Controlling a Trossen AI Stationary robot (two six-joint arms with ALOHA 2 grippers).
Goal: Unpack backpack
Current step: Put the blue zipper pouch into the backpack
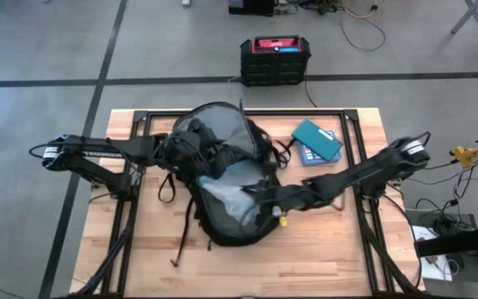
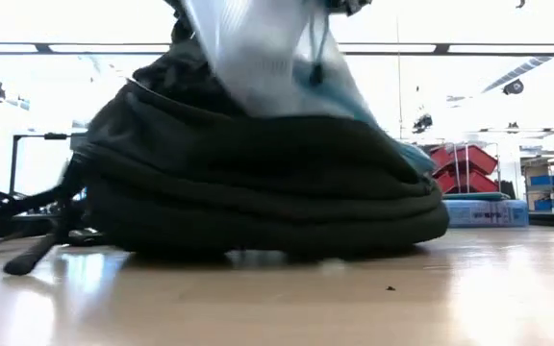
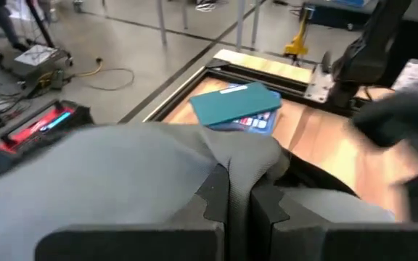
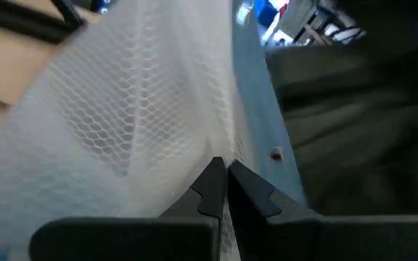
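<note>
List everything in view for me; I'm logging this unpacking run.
backpack: one, black with grey lining, table centre, open
mesh pouch: one, white and pale blue, being lifted out of the backpack
teal book: one, on the table right of the backpack, lying on another book
crate: one, black with red top, on the floor beyond the table
left gripper: shut on the backpack's grey lining
right gripper: shut on the mesh pouch

No legible text anywhere.
The teal book (image 1: pixel 318 139) on the table's far right and the black crate's red top (image 1: pixel 275 45) on the floor beyond the table both carry markings, but they are too small and blurred to read in any view.
</note>
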